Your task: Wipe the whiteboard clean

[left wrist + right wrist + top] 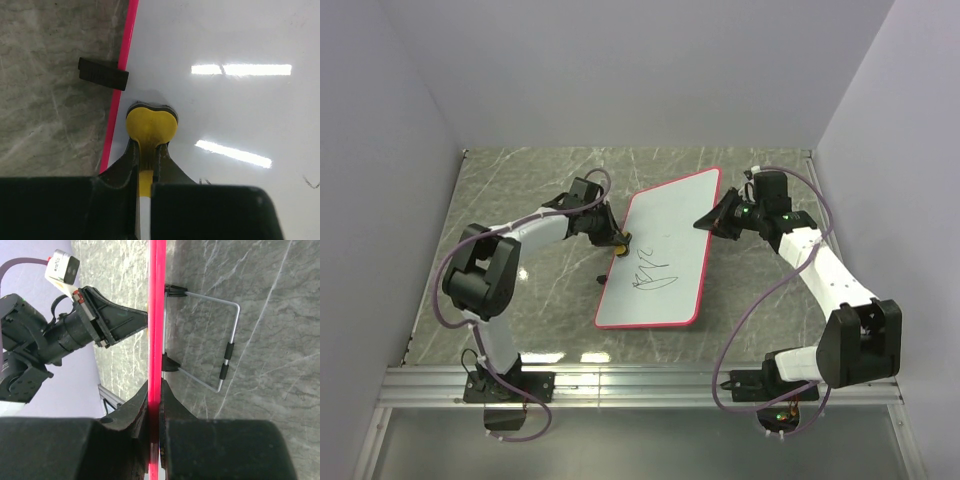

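Jaws around one whiteboard (670, 220), one eraser (151, 125)

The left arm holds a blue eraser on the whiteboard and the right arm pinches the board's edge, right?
Not quite. The eraser is yellow, not blue, as the left wrist view shows. The left gripper does hold it on the whiteboard, and the right gripper does pinch the board's edge with its jaws.
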`<action>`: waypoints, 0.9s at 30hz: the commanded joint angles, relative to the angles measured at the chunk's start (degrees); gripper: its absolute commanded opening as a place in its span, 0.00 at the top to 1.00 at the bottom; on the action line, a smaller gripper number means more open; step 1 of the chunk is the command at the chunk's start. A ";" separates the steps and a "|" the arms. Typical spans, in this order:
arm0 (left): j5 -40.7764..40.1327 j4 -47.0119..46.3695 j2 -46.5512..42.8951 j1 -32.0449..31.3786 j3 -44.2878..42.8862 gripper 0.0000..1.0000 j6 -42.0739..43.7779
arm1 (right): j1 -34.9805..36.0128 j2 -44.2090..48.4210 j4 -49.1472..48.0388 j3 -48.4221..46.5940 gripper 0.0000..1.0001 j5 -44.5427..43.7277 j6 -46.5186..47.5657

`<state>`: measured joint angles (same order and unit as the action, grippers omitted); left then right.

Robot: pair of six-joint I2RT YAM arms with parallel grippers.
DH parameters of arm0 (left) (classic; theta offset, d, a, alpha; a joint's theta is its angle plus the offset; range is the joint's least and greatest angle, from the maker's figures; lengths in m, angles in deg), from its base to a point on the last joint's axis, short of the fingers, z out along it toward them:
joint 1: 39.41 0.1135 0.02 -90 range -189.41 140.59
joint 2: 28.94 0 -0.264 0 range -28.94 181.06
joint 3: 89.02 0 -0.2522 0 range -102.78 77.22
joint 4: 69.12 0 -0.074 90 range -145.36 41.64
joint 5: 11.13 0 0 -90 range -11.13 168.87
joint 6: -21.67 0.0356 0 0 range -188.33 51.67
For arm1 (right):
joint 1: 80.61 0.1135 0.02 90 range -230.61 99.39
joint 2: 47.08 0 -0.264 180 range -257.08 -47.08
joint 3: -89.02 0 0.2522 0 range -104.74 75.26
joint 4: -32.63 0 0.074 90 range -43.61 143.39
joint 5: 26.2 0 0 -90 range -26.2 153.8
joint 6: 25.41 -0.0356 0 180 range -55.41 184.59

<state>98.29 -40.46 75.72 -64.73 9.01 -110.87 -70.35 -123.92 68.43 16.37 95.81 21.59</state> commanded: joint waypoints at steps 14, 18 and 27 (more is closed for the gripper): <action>-2.90 1.81 -7.01 -16.42 -6.24 1.00 -5.87 | 1.78 -0.50 -0.07 -2.63 1.00 2.27 4.51; -2.99 1.19 -9.38 -20.55 -6.94 1.00 -8.25 | 1.87 -2.17 -1.38 -3.07 1.00 3.06 2.76; -5.53 -3.81 -15.10 -18.19 9.55 1.00 -10.36 | 1.87 -3.93 0.63 -5.09 1.00 3.24 3.71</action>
<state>91.86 -44.79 60.88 -84.55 11.50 -119.79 -70.37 -127.04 68.76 13.74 97.05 22.13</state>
